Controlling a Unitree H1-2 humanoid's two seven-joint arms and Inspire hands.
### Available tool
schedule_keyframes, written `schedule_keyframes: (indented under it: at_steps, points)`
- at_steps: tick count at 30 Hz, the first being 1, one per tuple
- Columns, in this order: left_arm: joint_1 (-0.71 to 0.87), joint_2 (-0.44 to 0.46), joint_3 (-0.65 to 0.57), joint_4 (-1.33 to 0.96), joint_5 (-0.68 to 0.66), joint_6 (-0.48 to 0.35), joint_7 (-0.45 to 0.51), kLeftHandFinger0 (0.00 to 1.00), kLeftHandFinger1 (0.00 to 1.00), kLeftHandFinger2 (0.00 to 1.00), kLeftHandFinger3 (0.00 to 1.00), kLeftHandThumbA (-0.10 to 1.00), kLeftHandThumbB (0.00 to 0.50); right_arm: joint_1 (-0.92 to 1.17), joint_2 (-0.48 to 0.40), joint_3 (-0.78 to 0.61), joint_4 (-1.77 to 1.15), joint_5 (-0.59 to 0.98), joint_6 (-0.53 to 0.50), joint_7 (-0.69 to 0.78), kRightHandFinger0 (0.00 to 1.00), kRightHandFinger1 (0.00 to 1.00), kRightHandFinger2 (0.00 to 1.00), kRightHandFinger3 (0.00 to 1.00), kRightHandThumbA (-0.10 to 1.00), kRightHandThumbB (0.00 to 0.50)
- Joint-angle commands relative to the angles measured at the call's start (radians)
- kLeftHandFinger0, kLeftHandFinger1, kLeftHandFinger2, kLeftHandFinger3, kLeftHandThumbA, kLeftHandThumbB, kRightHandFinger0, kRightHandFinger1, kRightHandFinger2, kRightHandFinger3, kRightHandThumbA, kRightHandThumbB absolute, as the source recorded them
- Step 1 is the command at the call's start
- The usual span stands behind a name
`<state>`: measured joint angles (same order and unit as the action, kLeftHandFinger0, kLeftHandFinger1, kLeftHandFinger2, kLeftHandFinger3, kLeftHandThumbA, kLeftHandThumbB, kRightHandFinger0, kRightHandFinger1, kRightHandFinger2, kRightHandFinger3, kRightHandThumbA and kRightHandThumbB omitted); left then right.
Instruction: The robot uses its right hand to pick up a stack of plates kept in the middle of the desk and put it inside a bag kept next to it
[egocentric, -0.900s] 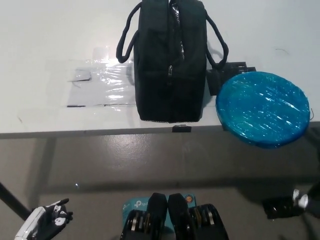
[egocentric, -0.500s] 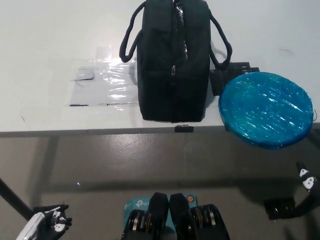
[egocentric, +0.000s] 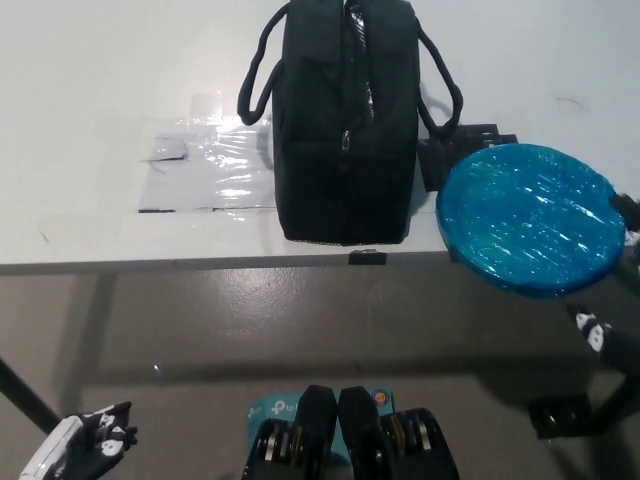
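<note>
White desk (egocentric: 90, 80) up top, its front edge running across the middle of the shot. Sitting on it: a black bag (egocentric: 345, 120) standing upright, a sheet of clear plastic (egocentric: 205, 165) taped flat to its left, and blue plates (egocentric: 530, 215) overhanging the front edge at right.

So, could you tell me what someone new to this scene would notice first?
Probably the shiny blue stack of plates, wrapped in film and hanging over the near right edge of the white desk. Next is the tall black bag standing just to its left in the middle, handles looped out on both sides. Only one of the robot's hands is low and away from both: the white left hand at the bottom left; the black right hand is raised at the right edge, right by the plates.
</note>
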<state>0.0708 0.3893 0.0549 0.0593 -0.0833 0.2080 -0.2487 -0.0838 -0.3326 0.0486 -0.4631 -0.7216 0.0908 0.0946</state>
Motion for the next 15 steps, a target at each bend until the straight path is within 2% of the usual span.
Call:
schedule_keyframes:
  at_steps: [1,8,12,14,15]
  points:
    - [-0.011,0.030,0.008,-0.042,-0.010,0.014,-0.021,0.81,0.79,0.93,1.00,-0.10,0.203,-0.060,-0.047,0.043,-0.015,-0.119,0.045,0.125,1.00,1.00,1.00,1.00,0.86,0.500]
    - [-0.017,0.030,0.009,-0.036,-0.004,0.010,-0.023,0.80,0.79,0.91,1.00,-0.10,0.202,-0.115,-0.083,0.116,0.059,-0.139,0.015,0.159,1.00,1.00,1.00,1.00,0.87,0.500]
    - [-0.024,0.032,0.005,-0.033,-0.002,0.012,-0.027,0.81,0.81,0.93,1.00,-0.10,0.195,-0.122,-0.102,0.138,0.098,-0.142,0.000,0.170,1.00,1.00,1.00,1.00,0.89,0.500]
    - [-0.030,0.033,0.005,-0.024,-0.003,0.005,-0.030,0.79,0.81,0.93,1.00,-0.10,0.210,-0.113,-0.109,0.141,0.107,-0.135,-0.004,0.177,1.00,1.00,1.00,1.00,0.86,0.500]
    - [-0.033,0.031,0.006,-0.026,-0.002,0.009,-0.028,0.80,0.81,0.93,1.00,-0.10,0.217,-0.108,-0.124,0.152,0.109,-0.146,0.006,0.209,1.00,1.00,1.00,1.00,0.88,0.500]
